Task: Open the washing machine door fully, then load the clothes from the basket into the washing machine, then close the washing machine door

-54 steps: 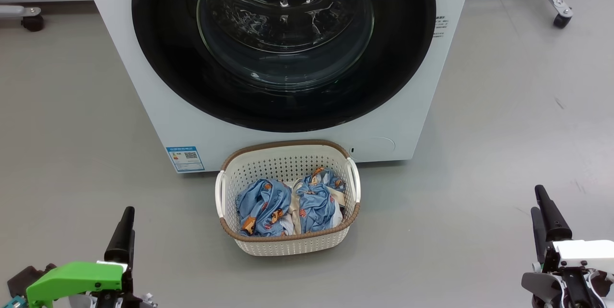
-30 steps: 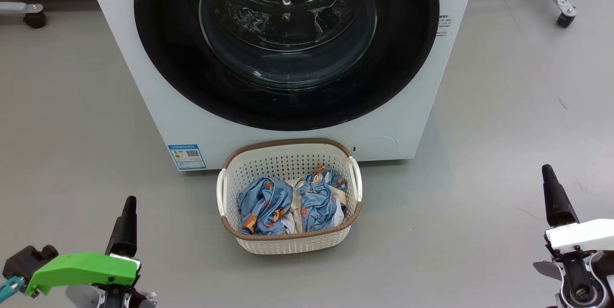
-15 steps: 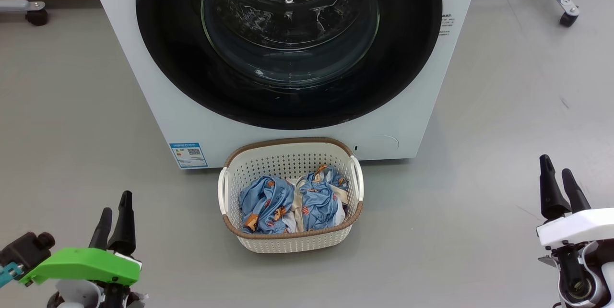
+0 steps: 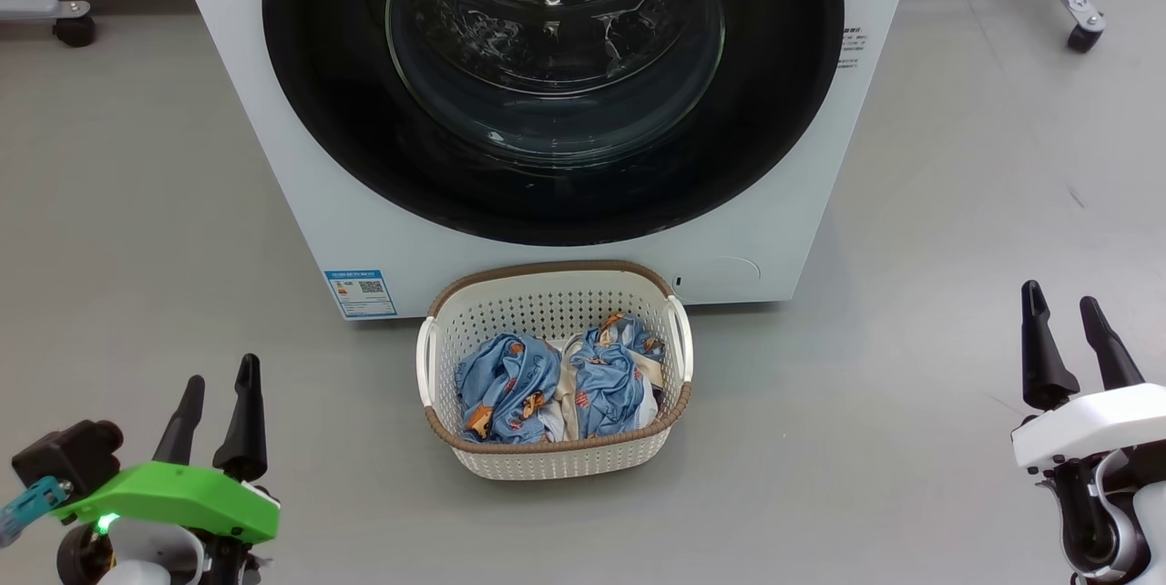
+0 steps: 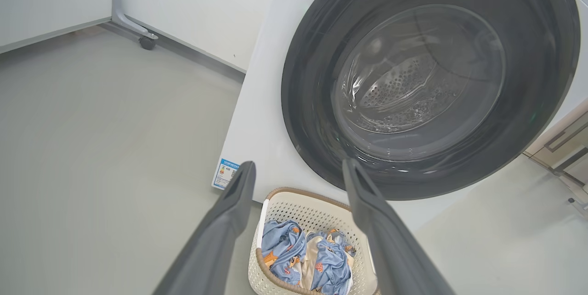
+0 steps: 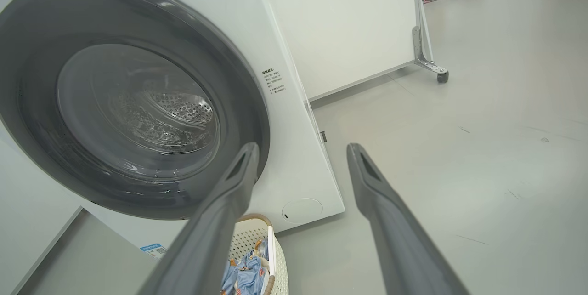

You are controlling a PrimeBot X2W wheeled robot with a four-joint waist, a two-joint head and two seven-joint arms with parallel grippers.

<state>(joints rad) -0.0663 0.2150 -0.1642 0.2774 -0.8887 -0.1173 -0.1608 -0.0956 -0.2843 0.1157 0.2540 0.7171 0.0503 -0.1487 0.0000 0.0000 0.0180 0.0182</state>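
Observation:
The white washing machine (image 4: 273,157) fills the top of the head view, and its door (image 4: 337,138), a black ring around bulging glass, sits flush against the front. On the floor just before it stands the cream basket (image 4: 547,271) holding light blue printed clothes (image 4: 556,384). My left gripper (image 4: 219,369) is open at the lower left, well short of the basket. At the lower right my right gripper (image 4: 1058,292) is open too. Neither holds anything. The left wrist view looks past my open left gripper (image 5: 297,163) at the door (image 5: 312,79) and the basket (image 5: 298,194). My right gripper (image 6: 302,145) frames the machine's right edge.
Grey floor spreads on both sides of the machine. A wheeled frame's caster (image 4: 1079,34) stands at the far right and another caster (image 4: 73,27) at the far left. A blue label (image 4: 361,292) is stuck low on the machine's front. White panels stand behind.
Both wrists have turned, so each gripper shows two spread fingers instead of one. The right gripper has moved up the view. The head camera has shifted slightly.

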